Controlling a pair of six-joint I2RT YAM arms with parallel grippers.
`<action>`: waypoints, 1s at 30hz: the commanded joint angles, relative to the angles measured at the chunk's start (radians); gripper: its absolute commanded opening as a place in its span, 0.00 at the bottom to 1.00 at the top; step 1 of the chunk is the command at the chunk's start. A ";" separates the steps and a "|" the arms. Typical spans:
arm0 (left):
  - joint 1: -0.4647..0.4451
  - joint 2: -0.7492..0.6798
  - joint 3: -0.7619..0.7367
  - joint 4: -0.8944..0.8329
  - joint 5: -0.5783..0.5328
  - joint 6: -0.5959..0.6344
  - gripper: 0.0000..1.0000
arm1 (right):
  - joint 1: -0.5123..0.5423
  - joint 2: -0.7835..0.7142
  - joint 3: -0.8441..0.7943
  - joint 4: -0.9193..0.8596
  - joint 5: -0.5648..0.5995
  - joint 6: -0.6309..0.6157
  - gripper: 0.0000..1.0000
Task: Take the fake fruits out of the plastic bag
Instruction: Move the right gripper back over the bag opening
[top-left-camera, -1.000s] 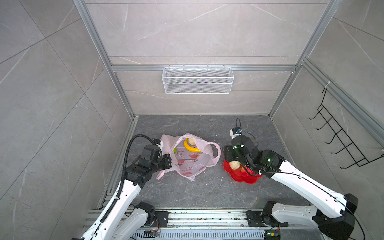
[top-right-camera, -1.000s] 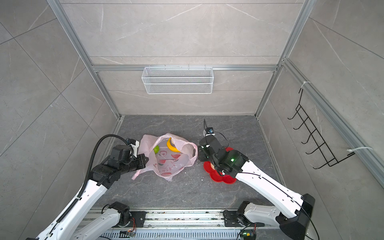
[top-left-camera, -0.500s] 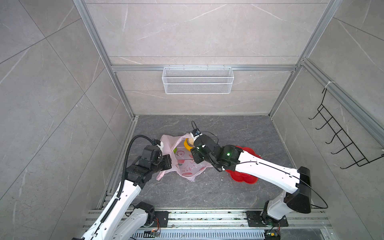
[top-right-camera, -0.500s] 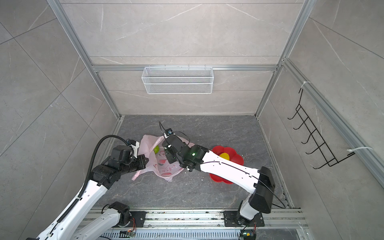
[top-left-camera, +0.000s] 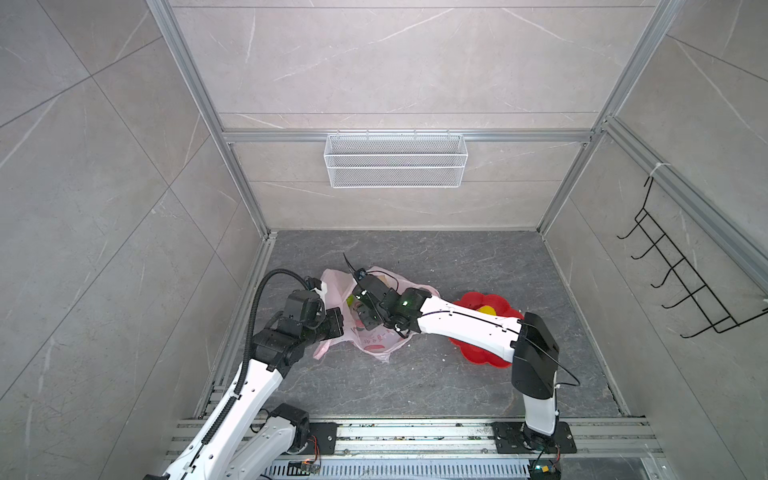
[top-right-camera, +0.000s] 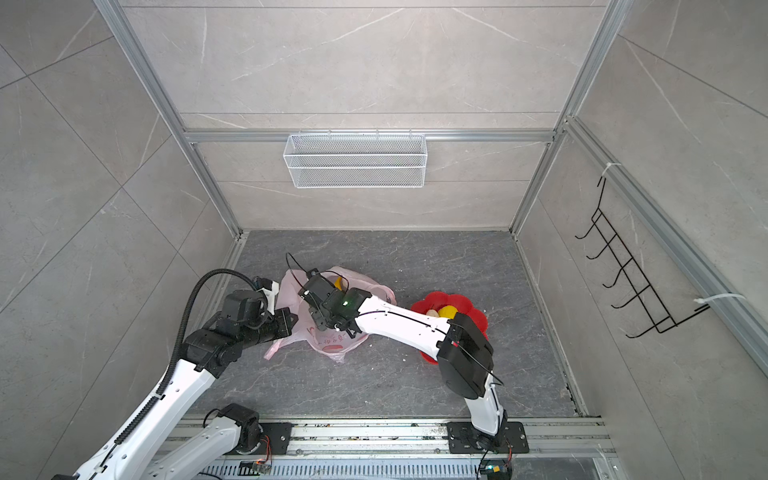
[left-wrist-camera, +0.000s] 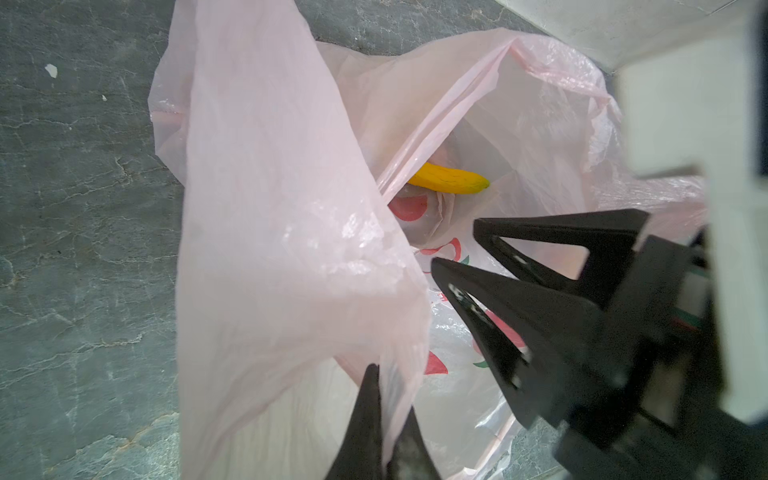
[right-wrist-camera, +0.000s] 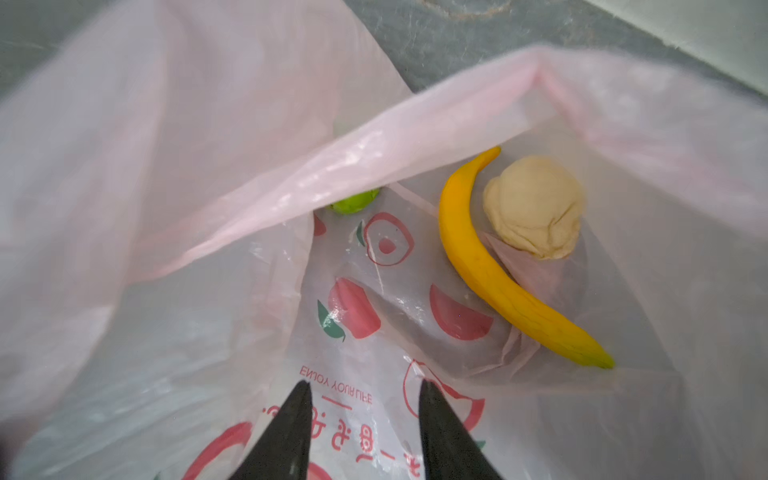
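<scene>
right gripper (right-wrist-camera: 365, 384), jaws partly apart and empty, inside plastic bag (right-wrist-camera: 166, 166); banana (right-wrist-camera: 476, 266) just ahead.

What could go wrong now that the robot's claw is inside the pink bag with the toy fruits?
1. The right claw hangs open over the printed film of the plastic bag, not over the banana; closing here may pinch film instead of fruit.
2. The green ball sits half under a fold, so it might get missed.
3. The left claw pinches only thin bag film; a slip could let the mouth sag shut.
</scene>
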 joint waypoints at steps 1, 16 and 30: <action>0.002 -0.013 0.032 0.026 0.010 0.000 0.01 | -0.034 0.054 0.037 0.023 -0.009 0.036 0.44; 0.001 -0.027 0.016 0.051 0.025 0.004 0.01 | -0.083 0.181 0.069 0.101 0.157 0.124 0.44; 0.003 -0.022 -0.020 0.089 0.062 -0.007 0.01 | -0.101 0.223 0.081 0.162 0.302 0.279 0.57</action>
